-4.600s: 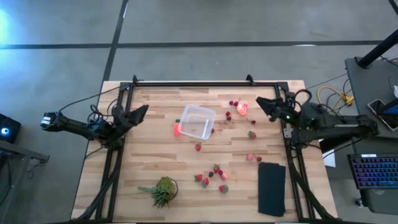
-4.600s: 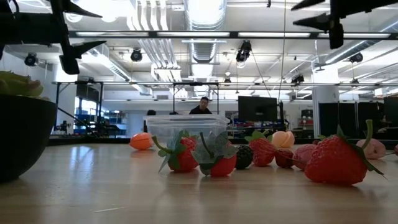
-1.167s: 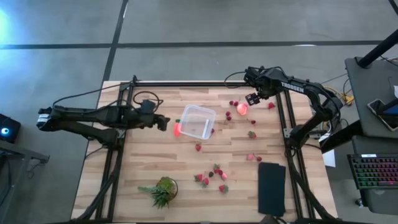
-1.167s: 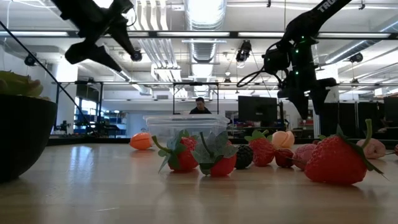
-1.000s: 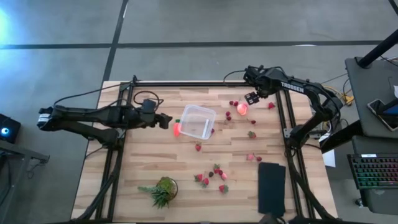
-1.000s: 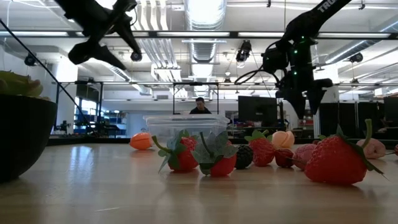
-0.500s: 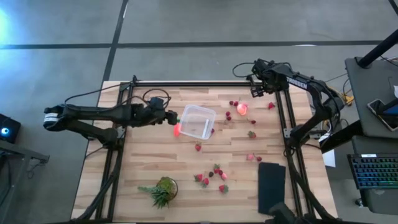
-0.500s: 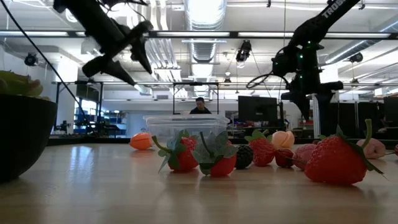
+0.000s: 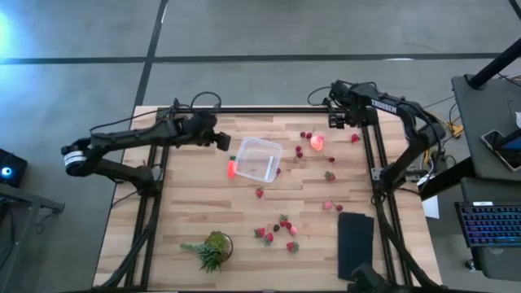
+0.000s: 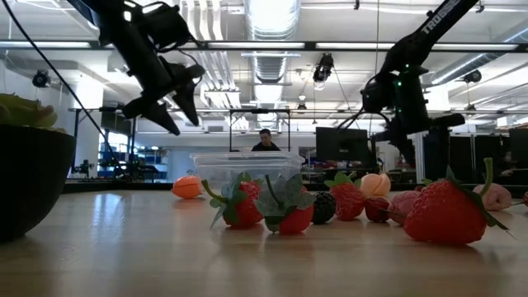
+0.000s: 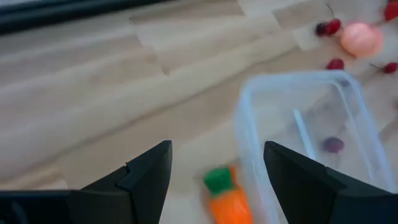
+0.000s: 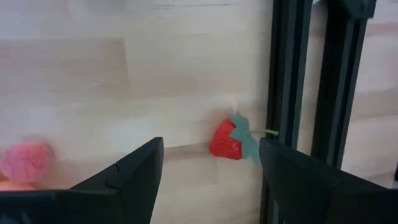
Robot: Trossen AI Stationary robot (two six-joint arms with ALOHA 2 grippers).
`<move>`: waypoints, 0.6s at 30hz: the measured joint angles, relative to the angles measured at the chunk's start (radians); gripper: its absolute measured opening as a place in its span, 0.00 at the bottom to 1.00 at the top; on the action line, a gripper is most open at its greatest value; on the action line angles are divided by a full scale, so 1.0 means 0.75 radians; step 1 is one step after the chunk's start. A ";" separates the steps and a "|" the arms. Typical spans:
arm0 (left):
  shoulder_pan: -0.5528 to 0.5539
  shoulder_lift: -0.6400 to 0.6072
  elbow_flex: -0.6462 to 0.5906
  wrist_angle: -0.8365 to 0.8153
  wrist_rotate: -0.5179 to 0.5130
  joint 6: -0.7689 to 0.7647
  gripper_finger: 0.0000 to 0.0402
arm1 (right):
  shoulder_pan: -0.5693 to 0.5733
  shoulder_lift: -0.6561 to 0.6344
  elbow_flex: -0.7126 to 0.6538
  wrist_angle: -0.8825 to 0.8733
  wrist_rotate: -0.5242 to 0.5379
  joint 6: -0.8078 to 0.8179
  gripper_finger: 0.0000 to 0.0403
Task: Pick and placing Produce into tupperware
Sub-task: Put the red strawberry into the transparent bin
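Left arm (image 9: pixel 138 140) reaches in from the left side, with the left jaws raised off the bench (image 9: pixel 187 203) just beside the tub (image 9: pixel 259 159), at its far-left corner. The left jaws stand apart with nothing between them. The left wrist view looks down past them at the tub rim (image 11: pixel 249 118) and the carrot (image 11: pixel 227 199). The carrot lies on the bench touching or just beside the tub's left wall; I can't tell which. Something small and dark shows through the tub (image 11: pixel 333 144); whether it's inside or under it, I can't tell. Right arm (image 9: pixel 391 110) comes over the far right corner, with the right jaws up in the air near the round fruit (image 9: pixel 317 142). They're also apart and hold nothing. In the right wrist view one strawberry (image 12: pixel 227 140) lies on the bench right beside the black frame rail (image 12: pixel 283 93), with the pink fruit (image 12: pixel 22 162) off to one side. The other strawberries are loose on the bench: one near the round fruit, one (image 9: pixel 260 193) on the near side of the tub, and a cluster (image 9: pixel 281 228) further toward the near edge. Plant (image 9: pixel 213 248) sits near the front left, black pad (image 9: pixel 356 244) front right. A person (image 10: pixel 266 140) shows in the room behind the tub.
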 joint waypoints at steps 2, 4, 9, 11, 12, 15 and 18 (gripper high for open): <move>0.037 -0.001 0.000 -0.003 0.001 0.052 0.60 | 0.002 0.008 0.000 0.000 -0.001 0.035 0.64; 0.071 -0.001 0.000 -0.003 0.000 0.111 0.60 | 0.002 0.011 0.000 0.002 -0.001 0.066 0.64; 0.140 -0.005 -0.001 -0.004 0.000 0.213 0.60 | 0.002 0.023 0.000 0.004 -0.001 0.166 0.64; 0.164 -0.005 -0.002 -0.004 0.000 0.236 0.60 | 0.002 0.024 0.000 -0.004 -0.025 0.227 0.64; 0.175 -0.005 -0.002 -0.004 0.001 0.251 0.60 | 0.002 0.024 0.000 -0.014 -0.038 0.261 0.64; 0.209 -0.005 -0.003 -0.005 0.000 0.290 0.60 | 0.005 0.024 -0.001 -0.045 -0.067 0.308 0.64; 0.239 -0.005 -0.003 -0.004 0.000 0.340 0.60 | 0.019 0.024 -0.001 -0.111 -0.062 0.390 0.64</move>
